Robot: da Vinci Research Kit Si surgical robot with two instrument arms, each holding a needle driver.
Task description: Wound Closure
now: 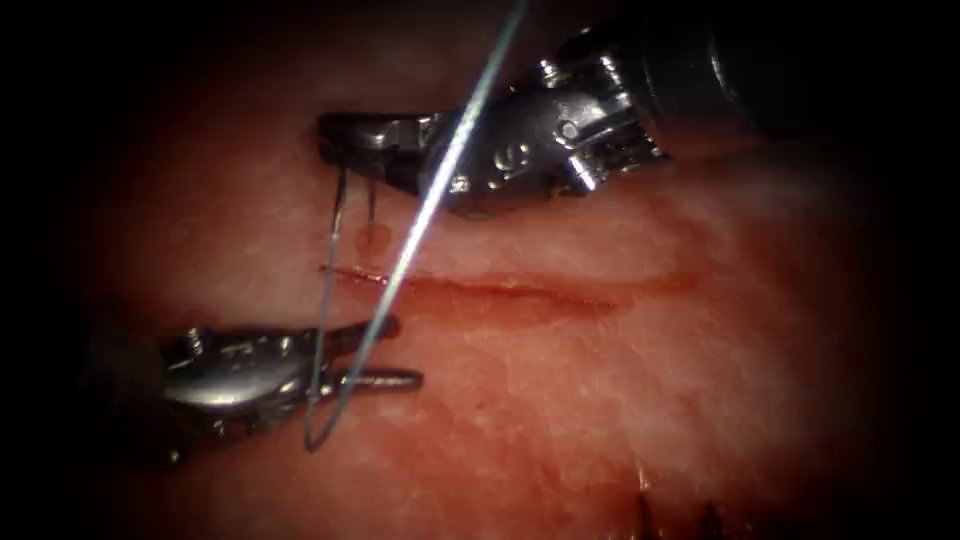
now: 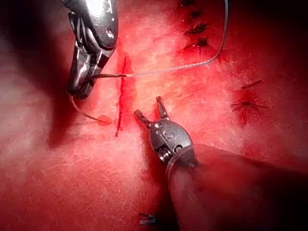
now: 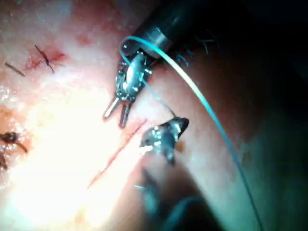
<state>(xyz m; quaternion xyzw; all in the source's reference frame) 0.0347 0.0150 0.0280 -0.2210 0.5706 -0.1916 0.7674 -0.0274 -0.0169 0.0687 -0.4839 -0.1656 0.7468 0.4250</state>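
Note:
The cut (image 1: 520, 290) runs across the tissue (image 1: 600, 400). My right tool (image 1: 335, 140) comes in from the upper right, shut on the curved needle (image 1: 336, 210) about mid-curve. One needle end meets the tissue at a small red spot (image 1: 372, 236) just above the cut's left end. From the other end, the thread (image 1: 450, 150) drops past the cut, loops low and rises out of view. My left tool (image 1: 385, 352) lies below the cut's left end, open and holding nothing, with the thread crossing in front of it. In the left wrist view the needle (image 2: 84, 111) curves under the right tool (image 2: 81, 90), and the left tool (image 2: 149, 108) stands open beside the cut (image 2: 120, 96).
Older dark stitches (image 2: 195, 29) and a knotted one (image 2: 245, 103) sit on the tissue away from this cut, and several stitches appear in the right wrist view. Dark thread ends (image 1: 650, 510) stick up at the lower edge. The teal thread (image 3: 202, 101) arcs over both tools.

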